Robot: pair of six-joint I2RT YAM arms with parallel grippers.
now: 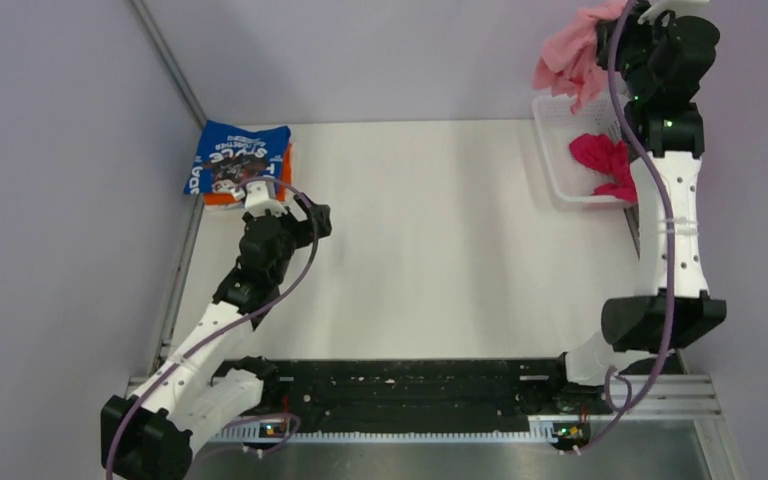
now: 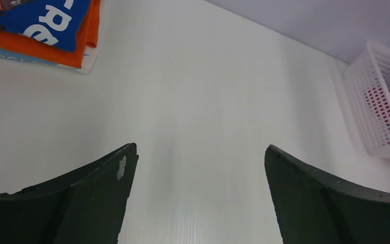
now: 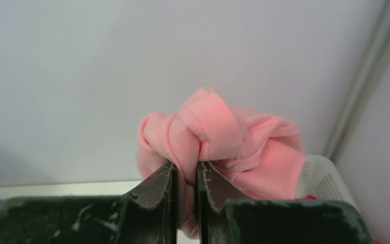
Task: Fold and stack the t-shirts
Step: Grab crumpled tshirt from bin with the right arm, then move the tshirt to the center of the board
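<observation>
My right gripper (image 3: 186, 170) is shut on the light pink t-shirt (image 3: 218, 142) and holds it bunched high above the white basket (image 1: 552, 165); from above the shirt (image 1: 572, 55) hangs at the back right. The magenta t-shirt (image 1: 605, 160) lies crumpled in the basket. The blue t-shirt with white lettering (image 1: 235, 155) lies folded on the folded orange t-shirt (image 1: 222, 199) at the back left; both show in the left wrist view, blue (image 2: 40, 18) over orange (image 2: 30, 48). My left gripper (image 2: 200, 152) is open and empty, just in front of that stack.
The white lattice basket also shows at the right of the left wrist view (image 2: 373, 101). Grey walls close the back and left. A black rail (image 1: 390, 385) runs along the near edge between the arm bases.
</observation>
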